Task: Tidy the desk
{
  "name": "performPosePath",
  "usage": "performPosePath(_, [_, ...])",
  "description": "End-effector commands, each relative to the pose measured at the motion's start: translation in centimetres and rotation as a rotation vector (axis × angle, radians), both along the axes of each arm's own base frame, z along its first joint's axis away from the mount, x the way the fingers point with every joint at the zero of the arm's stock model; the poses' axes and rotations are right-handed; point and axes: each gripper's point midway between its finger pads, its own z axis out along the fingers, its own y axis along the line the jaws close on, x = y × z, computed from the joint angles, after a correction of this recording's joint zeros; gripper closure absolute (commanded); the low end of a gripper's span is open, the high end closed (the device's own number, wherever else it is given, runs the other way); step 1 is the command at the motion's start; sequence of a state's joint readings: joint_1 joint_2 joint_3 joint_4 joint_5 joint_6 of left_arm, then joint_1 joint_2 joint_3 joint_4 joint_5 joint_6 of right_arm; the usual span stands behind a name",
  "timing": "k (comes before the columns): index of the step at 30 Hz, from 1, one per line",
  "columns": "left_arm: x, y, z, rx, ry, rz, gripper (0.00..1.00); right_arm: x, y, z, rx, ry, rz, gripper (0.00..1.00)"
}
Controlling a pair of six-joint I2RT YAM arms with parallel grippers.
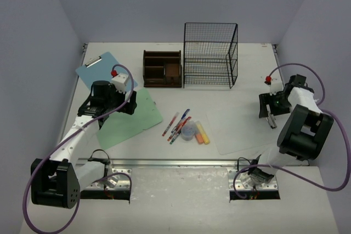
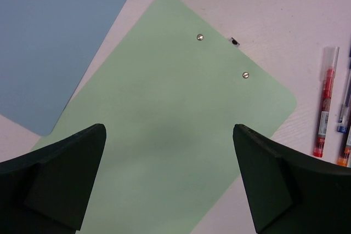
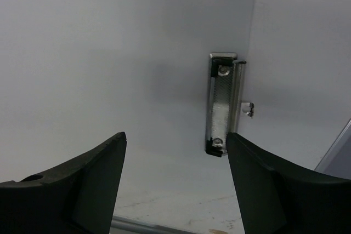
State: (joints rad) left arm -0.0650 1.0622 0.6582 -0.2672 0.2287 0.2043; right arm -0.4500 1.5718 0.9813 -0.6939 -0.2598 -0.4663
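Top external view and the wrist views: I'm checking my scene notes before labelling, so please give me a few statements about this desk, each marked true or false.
1. The left tool hovers open over the green clipboard. True.
2. The pens lie inside the wooden organizer. False: they lie on the bare desk, in front of the organizer.
3. The wire-mesh rack stands to the right of the wooden organizer. True.
4. The right tool is shut on a metal clip. False: it is open, and the clip lies on the desk below it, untouched.
5. The wire-mesh rack holds the green clipboard. False: its shelves look bare; the clipboard lies flat on the desk.
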Motion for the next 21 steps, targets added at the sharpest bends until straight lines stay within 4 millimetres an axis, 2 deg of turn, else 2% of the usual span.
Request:
performPosePath(1, [0.9,-0.4,1.4,-0.008,-0.050,-0.013,0.00,1.0,-2.9,-0.1,-0.040,-0.020,0.016,0.28])
performPosePath(6, [0.9,-0.3,1.4,-0.004,-0.051,-0.012,0.00,0.9,-4.6,-1.2,-0.056,-0.002,-0.017,0.32])
performPosePath(21, [0.8,0.2,1.5,0.020,-0.039,0.007,0.00,0.5,-4.6,-3.8,-0.025,0.046,-0.010,0.42])
